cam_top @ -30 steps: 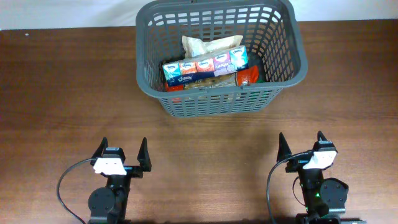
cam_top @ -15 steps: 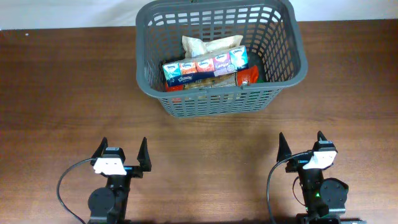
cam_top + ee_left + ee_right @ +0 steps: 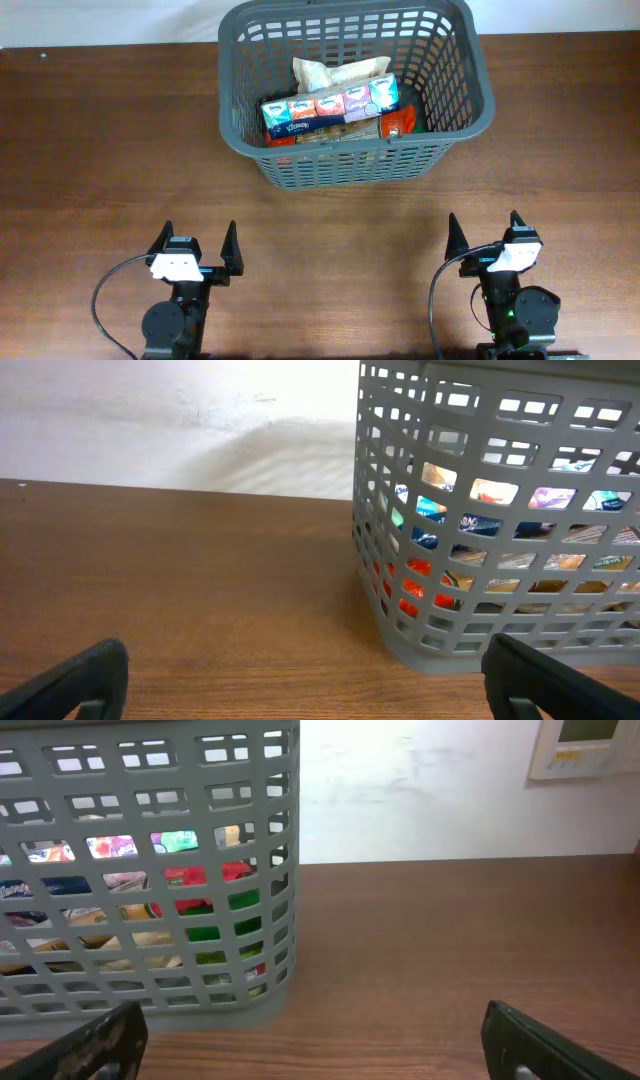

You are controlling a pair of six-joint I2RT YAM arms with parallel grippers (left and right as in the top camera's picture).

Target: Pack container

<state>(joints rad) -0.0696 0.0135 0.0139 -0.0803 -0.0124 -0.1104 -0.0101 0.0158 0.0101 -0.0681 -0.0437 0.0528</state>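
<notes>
- The container [image 3: 352,168] stands on the brown surface [image 3: 100,150] at the far middle, its far rim at the surface's back edge by the white wall [image 3: 150,420].
- It sits upright, with its long side facing the 2 arms.
- Inside it, a row of 5 tissue packs [image 3: 330,108] lies across the middle, slightly slanted.
- A pale crinkled bag [image 3: 335,72] lies behind the row and touches it.
- A red packet [image 3: 398,121] lies at the row's right end, partly under it, near the right wall of the container.
- More packaging lies beneath the row, but what it is cannot be told.
- The left hand [image 3: 200,235] is at the near left of the surface, well apart from the container, with its fingers spread wide and nothing between them.
- The right hand [image 3: 483,222] is at the near right, also well apart from the container, spread wide and empty.
- Both hands point toward the container.
- In the left wrist view, the container's near left corner fills the right side, and coloured packs show through the slots.
- In the right wrist view, its near right corner fills the left side, with red and green showing through the lattice.
- A black cable [image 3: 105,290] loops beside the left arm's base.
</notes>
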